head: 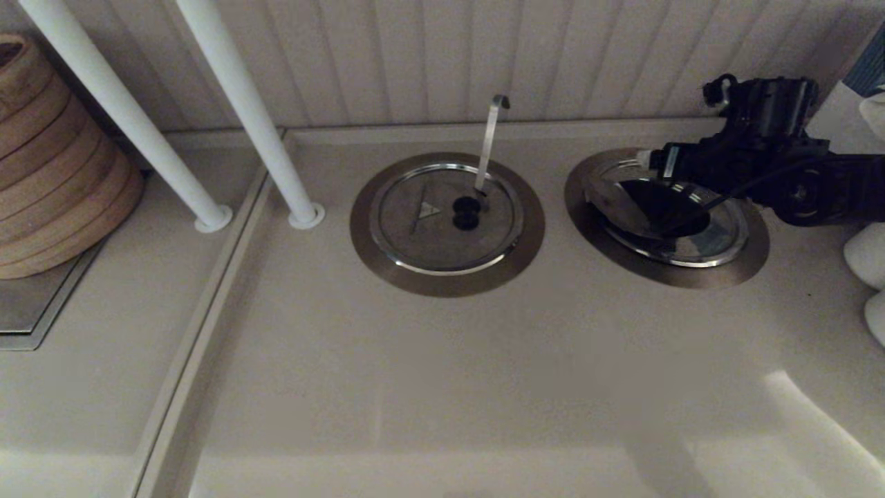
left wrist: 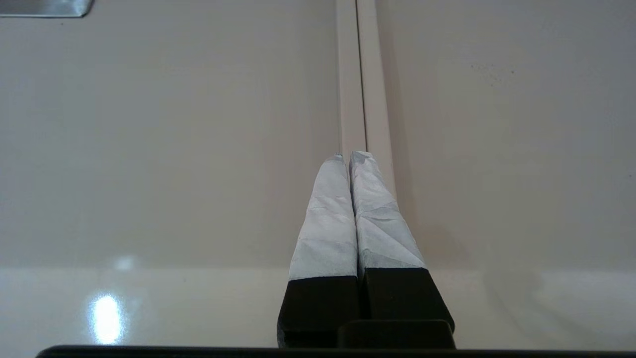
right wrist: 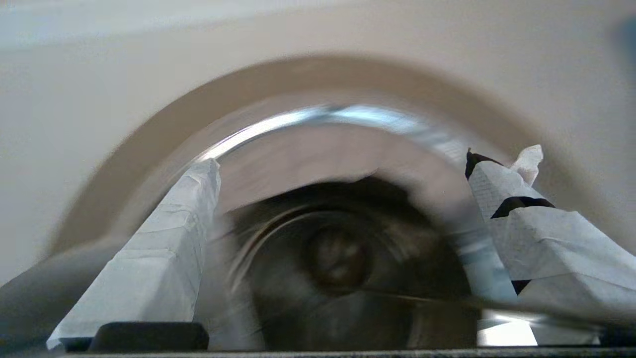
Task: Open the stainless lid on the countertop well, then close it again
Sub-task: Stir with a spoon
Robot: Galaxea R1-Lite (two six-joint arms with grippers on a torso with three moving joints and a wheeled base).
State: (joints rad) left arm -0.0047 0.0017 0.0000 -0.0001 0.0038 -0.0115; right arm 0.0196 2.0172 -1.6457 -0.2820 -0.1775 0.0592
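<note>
Beige worktop point(head: 442, 387) runs bare along its near edge, where the left gripper point(left wrist: 352, 158) hangs over a seam, its taped fingers pressed together. Toward the back edge, right of centre, the countertop well point(head: 753, 259) bears the stainless lid point(head: 626, 197), its half folded up and tilted. Over it the right gripper point(right wrist: 343, 164) hovers, fingers spread wide, gripping nothing. Beside it on the left, a second lid point(head: 429, 228) lies flat with a ladle handle point(head: 489, 142).

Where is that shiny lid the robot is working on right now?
In the head view the stainless lid is at the right, tilted up over the countertop well, beside the closed lid with the ladle handle. The right gripper is at its far edge.
</note>
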